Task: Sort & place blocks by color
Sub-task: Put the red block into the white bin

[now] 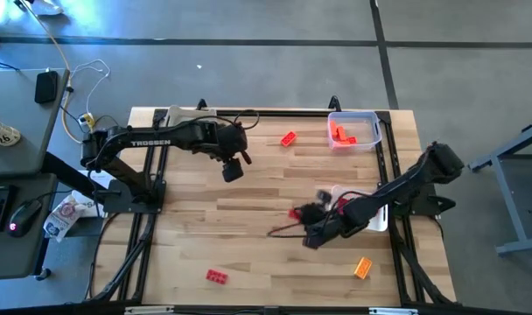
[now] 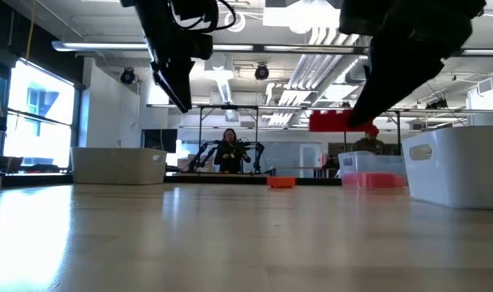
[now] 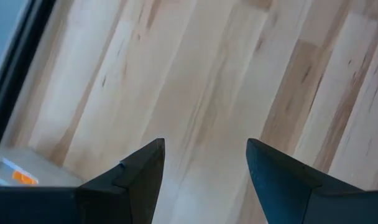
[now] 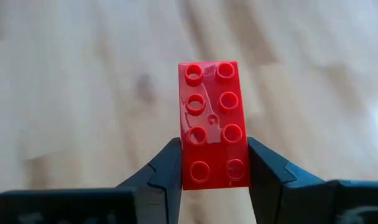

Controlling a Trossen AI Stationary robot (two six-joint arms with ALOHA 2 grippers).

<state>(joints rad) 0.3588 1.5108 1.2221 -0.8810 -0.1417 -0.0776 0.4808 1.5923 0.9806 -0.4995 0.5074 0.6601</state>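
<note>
The right gripper [image 4: 214, 163] is pinching a red block [image 4: 212, 123] by one end above the table [image 1: 248, 219], risking it pivoting loose, while the left gripper [image 3: 204, 165] is hanging partly open.

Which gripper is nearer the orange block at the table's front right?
Right. The right gripper, shut on a red block, is just up-left of the orange block; the left gripper hangs open, far across the table.
</note>
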